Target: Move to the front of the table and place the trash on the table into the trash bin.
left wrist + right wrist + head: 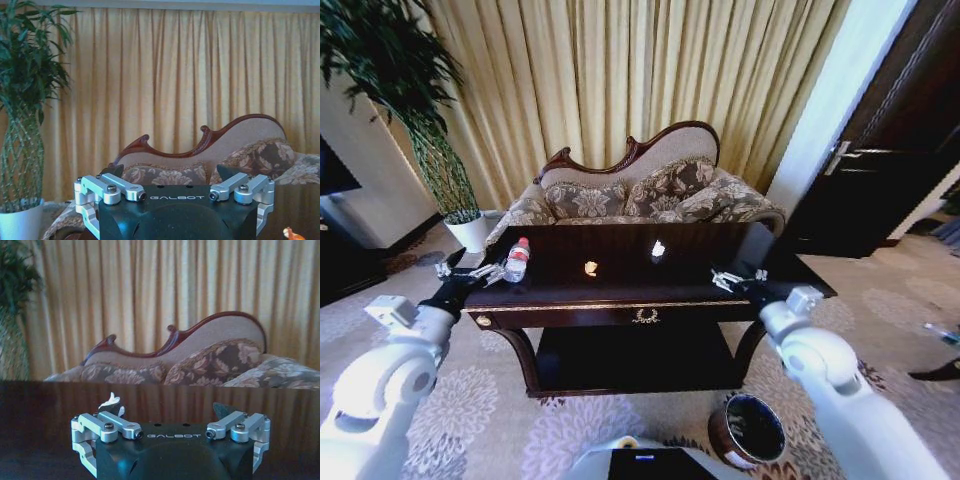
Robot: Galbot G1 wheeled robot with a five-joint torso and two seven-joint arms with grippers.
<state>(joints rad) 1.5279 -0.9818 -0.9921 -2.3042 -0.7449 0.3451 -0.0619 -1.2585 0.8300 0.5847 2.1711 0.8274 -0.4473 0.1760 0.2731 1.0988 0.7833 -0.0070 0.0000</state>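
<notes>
The dark glossy table [570,296] with gold trim stands right in front of me. On its left end stands the trash: a clear bottle [517,258] with a red cap. An orange scrap [590,267] [290,233] lies near the middle and a white scrap [658,249] [110,401] farther back. My left gripper [470,271] [170,172] hovers open at the table's left end, just left of the bottle. Over the right end, my right gripper [733,277] [167,410] is open and holds nothing. The round brown trash bin [748,430] stands on the carpet at the lower right.
A carved floral sofa [640,190] sits close behind the table, before yellow curtains. A potted plant [440,170] stands at the back left and a black cabinet [340,265] at the far left. A dark door [880,170] is at the right.
</notes>
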